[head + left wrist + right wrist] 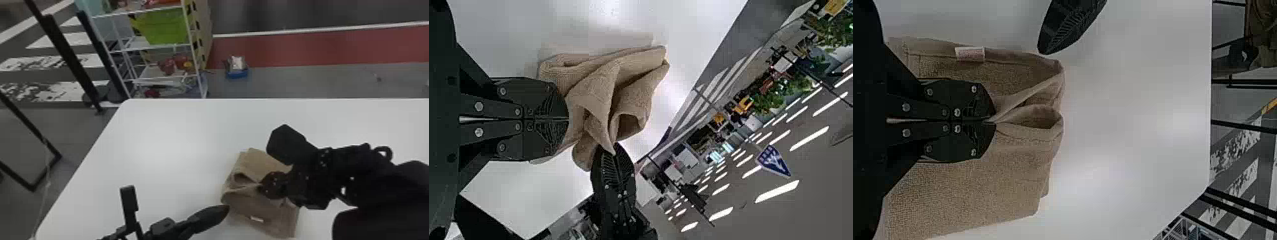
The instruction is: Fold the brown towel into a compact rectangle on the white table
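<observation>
Brown towel, already folded into a rough, layered bundle toward the near right of the white tabletop, its raised fold pinched in the closed right gripper, the left gripper closed and empty just beside it, with final folding and flattening seemingly left.

White table with a rounded far-left corner; a brown towel, folded and rumpled, lies on it
</observation>
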